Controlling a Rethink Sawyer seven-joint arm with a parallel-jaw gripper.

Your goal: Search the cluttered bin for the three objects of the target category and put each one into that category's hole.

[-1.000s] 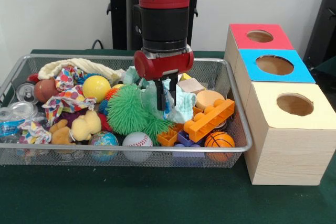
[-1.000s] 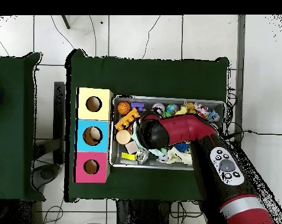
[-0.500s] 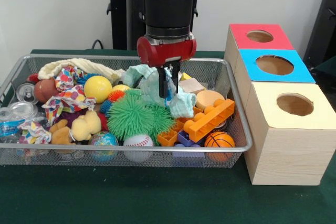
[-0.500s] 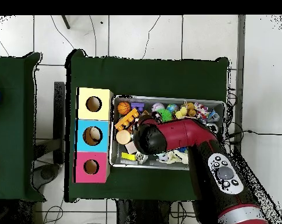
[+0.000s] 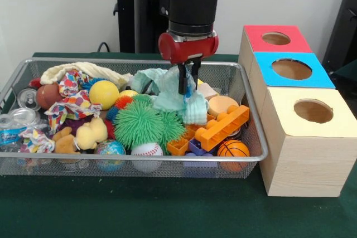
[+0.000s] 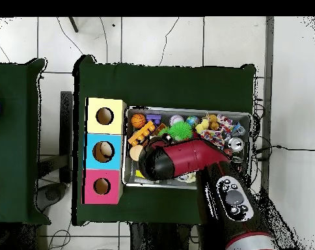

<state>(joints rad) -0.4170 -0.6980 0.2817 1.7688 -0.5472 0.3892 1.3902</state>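
– Jaws?
– Clenched on a clear, crinkly plastic thing with blue on it. Gripper [image 5: 187,85] has it pinched near the top, and a pale teal cloth hangs down over the toys in the middle of the bin [image 5: 139,159]
– Counts?
– One arm [image 6: 186,159], one wire bin, one wooden box [image 5: 304,160] with three round holes: red [image 5: 276,38], blue [image 5: 292,69], yellow [image 5: 313,111]. Only one sure bottle [image 5: 8,135], the one with the blue-and-white label. Two round clear-or-silver things [image 5: 25,116] sit just beside it; can't tell bottle or can
– Which way does the bottle lie?
– On its side at the bin's left end in the front view, partly cut off by the picture's edge. Long axis runs roughly along the bin's front rim. Cap end not visible, so can't tell which way it points
– Rest of the bin?
– Five balls: yellow [image 5: 102,93], maroon [image 5: 47,96], globe-print [image 5: 110,147], baseball [image 5: 146,149], mini basketball [image 5: 233,149]. Plus a green spiky toy [image 5: 142,124], orange brick [image 5: 226,126], yellow plush [image 5: 92,132], patterned cloth [image 5: 72,105], cream cloth [image 5: 83,71]
– Bottle versus blue hole?
– Well apart: bottle at the bin's far end from the box, which stands just beside the bin's other end
– Overhead?
– Arm covers the bin's middle, so the gripper is hidden there
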